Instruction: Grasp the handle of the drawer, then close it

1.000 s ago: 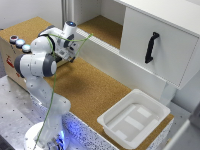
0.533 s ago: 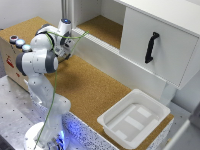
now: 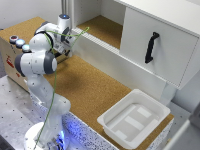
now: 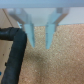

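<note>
The hand (image 4: 39,35) hangs open and empty over bare cork counter (image 3: 90,85), its pale fingers (image 4: 28,34) apart. The white cabinet (image 3: 157,42) with its black curved handle (image 3: 151,47) sits well apart, toward the exterior view's right. A white plastic tray (image 3: 134,120) lies near the counter's edge.

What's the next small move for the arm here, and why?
Probably keep the gripper at the exterior view's left, by the black handle on the wooden box. The wrist view shows the fingers apart over bare cork surface, holding nothing, and the arm is close to the handle.
</note>
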Robot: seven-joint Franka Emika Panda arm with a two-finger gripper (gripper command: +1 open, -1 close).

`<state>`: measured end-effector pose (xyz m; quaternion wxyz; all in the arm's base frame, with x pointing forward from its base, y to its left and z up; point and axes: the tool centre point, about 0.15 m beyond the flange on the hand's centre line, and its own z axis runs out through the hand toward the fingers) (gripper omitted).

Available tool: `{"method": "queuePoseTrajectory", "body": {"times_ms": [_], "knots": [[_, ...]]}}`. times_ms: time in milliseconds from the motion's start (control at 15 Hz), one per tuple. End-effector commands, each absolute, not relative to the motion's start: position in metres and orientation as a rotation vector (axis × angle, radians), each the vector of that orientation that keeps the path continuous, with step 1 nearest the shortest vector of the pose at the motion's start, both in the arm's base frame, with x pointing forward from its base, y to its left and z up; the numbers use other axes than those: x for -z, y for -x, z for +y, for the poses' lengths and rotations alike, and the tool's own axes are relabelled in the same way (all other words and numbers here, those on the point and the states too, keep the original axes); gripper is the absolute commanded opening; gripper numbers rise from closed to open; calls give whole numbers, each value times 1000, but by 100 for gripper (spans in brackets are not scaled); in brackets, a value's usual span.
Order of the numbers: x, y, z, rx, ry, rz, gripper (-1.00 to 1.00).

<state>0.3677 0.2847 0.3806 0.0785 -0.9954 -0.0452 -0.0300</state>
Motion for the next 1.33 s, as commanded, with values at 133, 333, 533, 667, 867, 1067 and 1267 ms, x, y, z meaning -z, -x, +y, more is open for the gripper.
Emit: {"method": "queuePoseTrajectory", "body": {"times_ms": [133,333,533,667,867,1067,1267], "knots": [[-392,-386,280,-125,2960,-98,100],[-392,-386,280,-125,2960,-98,100],[-392,-386,280,-125,2960,-98,100],[-392,-386,280,-125,2960,-98,100],[-392,-386,280,-125,2960,-98,100],[-386,-373,279,25,2967,-93,100],[-434,-371,291,72,2945,-410,100]]}}
